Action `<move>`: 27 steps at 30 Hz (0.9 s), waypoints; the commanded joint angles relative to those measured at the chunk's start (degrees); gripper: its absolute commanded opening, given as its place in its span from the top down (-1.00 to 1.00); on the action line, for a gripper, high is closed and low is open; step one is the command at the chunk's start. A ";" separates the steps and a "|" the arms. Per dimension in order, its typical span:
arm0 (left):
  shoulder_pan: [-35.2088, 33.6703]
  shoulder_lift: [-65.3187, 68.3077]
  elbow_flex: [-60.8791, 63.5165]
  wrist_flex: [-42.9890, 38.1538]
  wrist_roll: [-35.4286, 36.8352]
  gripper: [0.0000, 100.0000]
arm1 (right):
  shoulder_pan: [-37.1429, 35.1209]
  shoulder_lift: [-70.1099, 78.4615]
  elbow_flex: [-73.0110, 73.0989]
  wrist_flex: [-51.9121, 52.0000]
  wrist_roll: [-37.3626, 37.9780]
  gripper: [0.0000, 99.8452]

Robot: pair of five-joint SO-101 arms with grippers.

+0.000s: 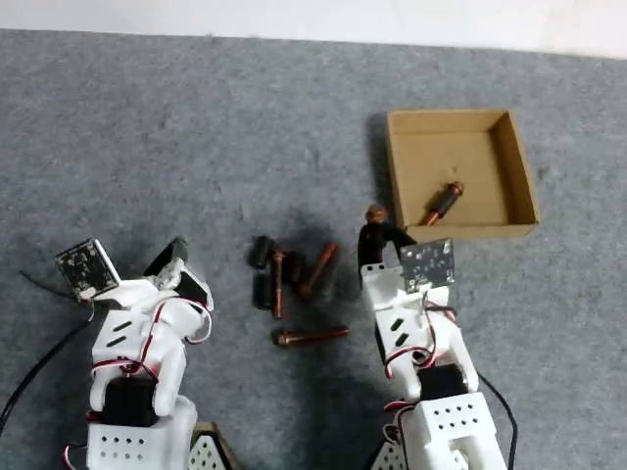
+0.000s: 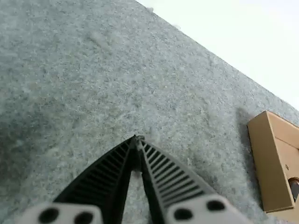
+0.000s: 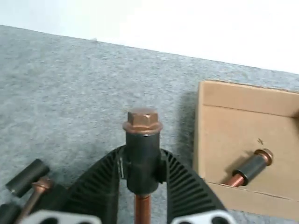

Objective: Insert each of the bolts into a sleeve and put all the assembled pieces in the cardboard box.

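The right gripper [image 3: 142, 164] is pinching a dark sleeve [image 3: 141, 156] by its sides and holds it upright. A copper bolt [image 3: 142, 122] runs through it, hex head on top and shank showing below. From above, this assembled piece hangs just beside the near left corner of the box [image 1: 411, 137], outside the wall and not yet over the floor. One finished piece [image 1: 443, 203] lies slanted on the box bottom.

The left gripper [image 2: 137, 141] is pressed together on nothing. Its tips meet over bare mat [image 2: 93, 84], well apart from the parts.

Between the arms sits the loose pile. It holds three loose bolts [image 1: 312, 336], one lying apart nearer the arms, and at least two loose sleeves [image 1: 261, 252] (a third may be tucked among the bolts, but that patch is too dark to be sure).

My read is that the task is under halfway. One piece is boxed, and a second is assembled and needs only to be carried over the wall and dropped. Three bolts remain to be sleeved and boxed.
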 commanded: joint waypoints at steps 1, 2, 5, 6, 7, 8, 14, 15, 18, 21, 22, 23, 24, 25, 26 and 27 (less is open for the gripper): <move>2.07 -1.01 -1.01 -1.23 -0.62 0.99 | 1.10 -1.01 -0.31 -1.98 -0.53 0.99; 1.98 -1.01 -1.10 -1.23 -0.62 0.99 | 1.10 -1.01 -0.22 -1.98 -0.53 0.99; 1.63 -1.01 -0.84 -0.97 -5.10 0.98 | 1.45 -1.01 -0.22 -1.80 -0.35 0.99; 0.84 -1.01 -0.22 -0.70 -8.79 0.98 | 2.42 -1.01 -0.40 -1.80 -0.44 0.99; 0.22 -1.01 0.04 -0.62 -12.31 0.98 | 3.56 -1.01 -0.48 -1.71 -0.44 0.99; -0.04 -1.01 0.22 -0.53 -14.95 0.99 | 4.97 -1.01 -0.48 -1.63 -0.53 0.99; 0.04 -1.01 0.75 -0.53 -16.79 0.99 | 11.30 0.48 -7.52 3.03 5.01 0.99; 0.13 -1.01 1.19 -0.53 -16.79 0.99 | 11.74 1.98 -10.68 5.41 6.15 0.99; 0.13 -1.01 1.45 -0.62 -16.79 0.99 | 13.05 11.38 -20.97 8.31 5.80 0.99; 0.13 -1.01 2.33 -2.29 -16.88 0.99 | 15.34 26.15 -33.10 8.31 -0.44 0.99; 0.13 -1.01 2.86 -3.16 -16.88 0.99 | 16.22 31.69 -37.67 8.40 -2.37 0.99; 0.13 -1.01 3.21 -3.87 -16.88 0.99 | 17.27 37.67 -42.42 8.48 -4.31 0.99; 0.13 -1.01 3.38 -4.22 -16.88 0.99 | 18.15 43.21 -46.90 8.48 -6.15 0.99; 0.13 -1.01 3.38 -4.31 -16.88 0.99 | 19.03 48.66 -51.30 8.57 -7.82 0.99; 0.13 -1.01 3.38 -4.31 -16.88 0.99 | 19.82 54.20 -55.60 8.57 -9.14 0.99; 0.13 -1.01 3.38 -4.31 -16.88 0.99 | 20.44 59.03 -59.03 8.66 -10.11 0.99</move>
